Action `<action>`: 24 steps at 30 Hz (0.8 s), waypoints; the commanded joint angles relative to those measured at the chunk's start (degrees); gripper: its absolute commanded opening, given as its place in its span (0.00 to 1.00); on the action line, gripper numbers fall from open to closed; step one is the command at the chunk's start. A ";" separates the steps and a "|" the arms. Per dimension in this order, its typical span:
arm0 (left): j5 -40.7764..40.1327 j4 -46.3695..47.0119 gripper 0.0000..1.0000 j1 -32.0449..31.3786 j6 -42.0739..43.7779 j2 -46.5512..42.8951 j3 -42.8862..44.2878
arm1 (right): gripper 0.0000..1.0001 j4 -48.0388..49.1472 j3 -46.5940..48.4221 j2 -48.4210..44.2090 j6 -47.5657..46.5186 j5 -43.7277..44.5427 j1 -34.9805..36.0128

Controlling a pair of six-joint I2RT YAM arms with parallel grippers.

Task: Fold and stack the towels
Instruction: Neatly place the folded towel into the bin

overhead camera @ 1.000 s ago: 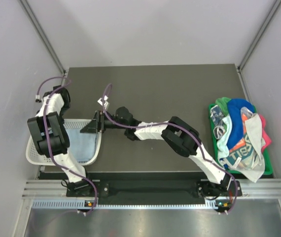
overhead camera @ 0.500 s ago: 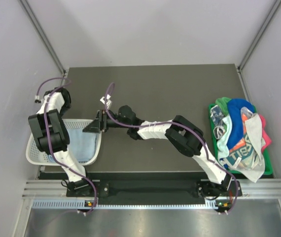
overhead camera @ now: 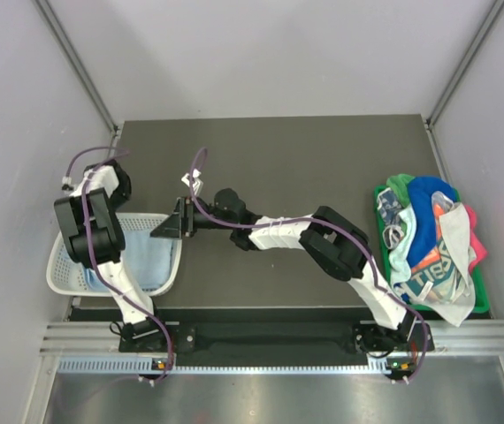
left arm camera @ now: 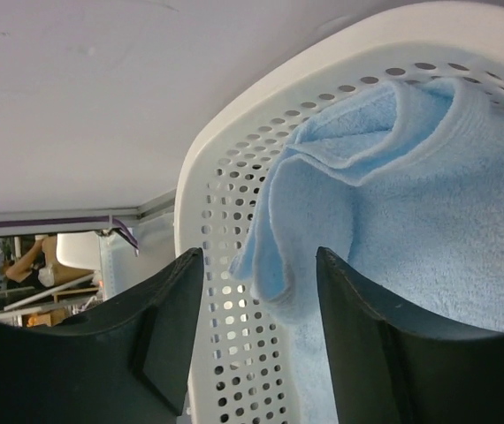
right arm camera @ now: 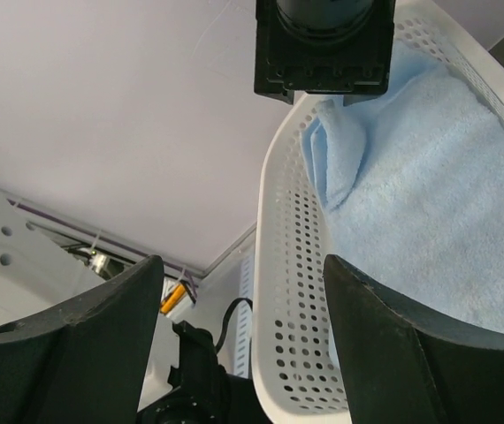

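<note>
A pale blue towel (overhead camera: 150, 261) lies in the white mesh basket (overhead camera: 57, 265) at the table's left. In the left wrist view my left gripper (left arm camera: 256, 309) is open. Its fingers straddle the basket wall (left arm camera: 208, 177) and a folded corner of that pale blue towel (left arm camera: 274, 256) without pinching either. My right gripper (overhead camera: 159, 228) hangs open at the basket's right rim. In the right wrist view the right gripper (right arm camera: 243, 336) has the basket wall (right arm camera: 278, 221) showing between its fingers, with the towel (right arm camera: 420, 177) beyond. The other towels (overhead camera: 429, 238) lie in a loose heap at the right.
The heap of towels rests on a green tray (overhead camera: 483, 302) at the table's right edge. The left arm's wrist (right arm camera: 323, 44) hangs over the basket's far end. Grey walls close in on both sides. Dark tabletop (overhead camera: 278, 159) lies between basket and tray.
The left arm has shifted a little to the right over the basket, and its jaws stand slightly wider. The right gripper has barely moved.
</note>
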 commanded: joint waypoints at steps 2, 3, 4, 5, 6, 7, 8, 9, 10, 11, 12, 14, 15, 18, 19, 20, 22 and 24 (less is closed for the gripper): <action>-4.03 -5.90 0.60 0.52 -6.29 0.25 -2.15 | 0.73 2.75 -1.43 -5.58 -1.59 -0.32 -1.01; -4.03 -5.46 0.61 0.52 -6.20 -0.36 -3.46 | 0.73 2.75 -1.69 -5.67 -1.68 -0.32 -1.19; -3.77 -4.84 0.61 0.87 -6.55 -0.72 -3.91 | 0.73 2.92 -1.87 -5.67 -1.59 -0.32 -1.28; -2.64 -4.32 0.62 1.13 -6.29 -0.98 -4.35 | 0.73 3.10 -1.96 -5.67 -1.51 -0.32 -1.28; -1.84 -3.96 0.62 1.48 -6.03 -1.42 -4.96 | 0.73 3.19 -1.96 -5.58 -1.51 -0.41 -1.28; -1.58 -3.79 0.62 2.01 -5.85 -1.60 -5.23 | 0.73 3.10 -2.04 -5.75 -1.42 -0.41 -1.28; -1.49 -3.87 0.62 2.10 -5.93 -1.77 -5.32 | 0.73 3.19 -2.22 -5.67 -1.42 -0.50 -1.37; -1.66 -4.13 0.62 2.10 -6.02 -2.12 -5.50 | 0.72 3.19 -2.22 -5.76 -1.50 -0.50 -1.37; -1.92 -4.48 0.62 2.19 -6.81 -2.21 -6.02 | 0.72 3.01 -2.39 -5.76 -1.42 -0.50 -1.37; -2.27 -4.92 0.62 2.19 -7.16 -2.39 -6.11 | 0.72 3.01 -2.40 -5.76 -1.50 -0.50 -1.45; -2.54 -4.84 0.62 2.19 -7.17 -2.83 -6.29 | 0.72 3.10 -2.40 -5.84 -1.51 -0.50 -1.54; -2.89 -5.19 0.62 2.45 -7.34 -3.18 -6.73 | 0.72 3.01 -2.48 -5.93 -1.59 -0.41 -1.54; -3.24 -5.63 0.63 2.46 -7.52 -3.62 -6.90 | 0.72 3.01 -2.57 -5.93 -1.51 -0.41 -1.63; -3.42 -6.07 0.63 2.63 -8.57 -4.67 -7.87 | 0.72 2.84 -2.48 -5.84 -1.59 -0.32 -1.63; -3.33 -6.07 0.64 2.63 -8.92 -4.85 -8.22 | 0.72 2.92 -2.48 -5.76 -1.42 -0.32 -1.63; -3.24 -6.07 0.64 2.72 -8.92 -5.03 -8.48 | 0.72 3.01 -2.40 -5.58 -1.42 -0.32 -1.63; -3.16 -6.42 0.66 3.07 -9.63 -5.47 -8.84 | 0.72 2.92 -2.74 -5.58 -1.24 -0.24 -1.54; -3.33 -6.59 0.67 3.42 -9.62 -5.99 -9.01 | 0.72 3.01 -3.10 -5.67 -1.42 -0.15 -1.54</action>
